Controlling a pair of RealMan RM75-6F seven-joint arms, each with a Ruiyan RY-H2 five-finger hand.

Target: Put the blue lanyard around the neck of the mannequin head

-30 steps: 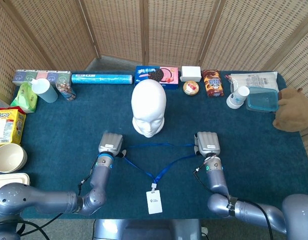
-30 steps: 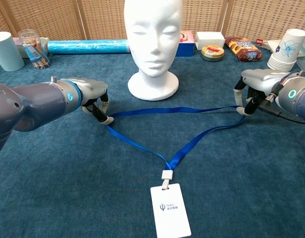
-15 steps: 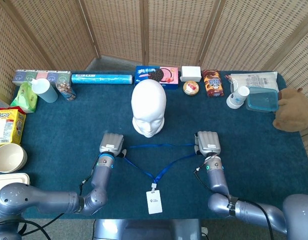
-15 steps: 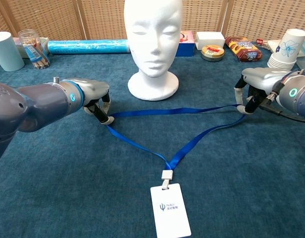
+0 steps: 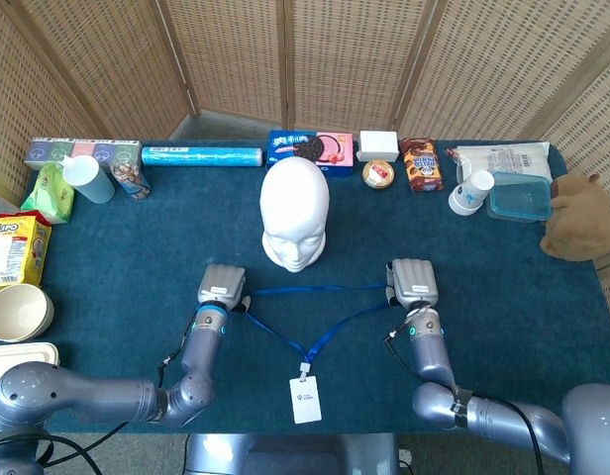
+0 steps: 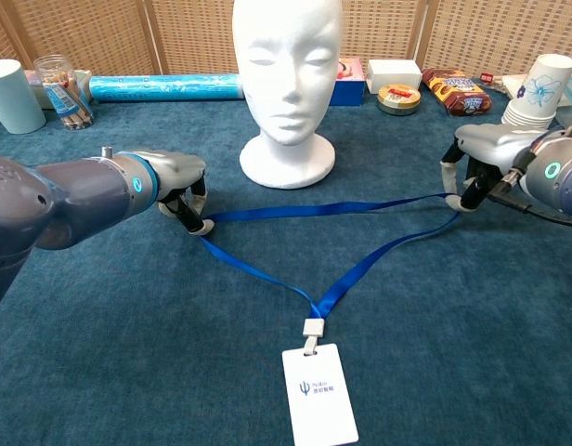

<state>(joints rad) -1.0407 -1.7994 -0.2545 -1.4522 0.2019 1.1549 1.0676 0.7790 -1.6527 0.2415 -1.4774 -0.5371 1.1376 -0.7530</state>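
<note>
The white mannequin head (image 5: 295,219) (image 6: 287,79) stands upright mid-table, facing me. In front of it the blue lanyard (image 6: 329,243) (image 5: 311,315) lies as a stretched triangle on the blue cloth, its white badge (image 6: 319,393) (image 5: 305,400) nearest me. My left hand (image 6: 177,189) (image 5: 221,287) pinches the strap's left corner. My right hand (image 6: 479,162) (image 5: 412,284) pinches the right corner. Both hands sit low over the cloth, a short way in front of the head's base, one on each side.
Along the back edge stand a blue roll (image 5: 202,156), a cookie box (image 5: 310,148), snack packs (image 5: 422,164), stacked paper cups (image 6: 540,93) and a plastic tub (image 5: 519,196). A cup (image 6: 9,96) and jar (image 6: 60,90) are at left; a brown plush (image 5: 579,216) at right.
The right hand has hardly moved, and the strap looks about as loose as before. The left hand has barely shifted.
</note>
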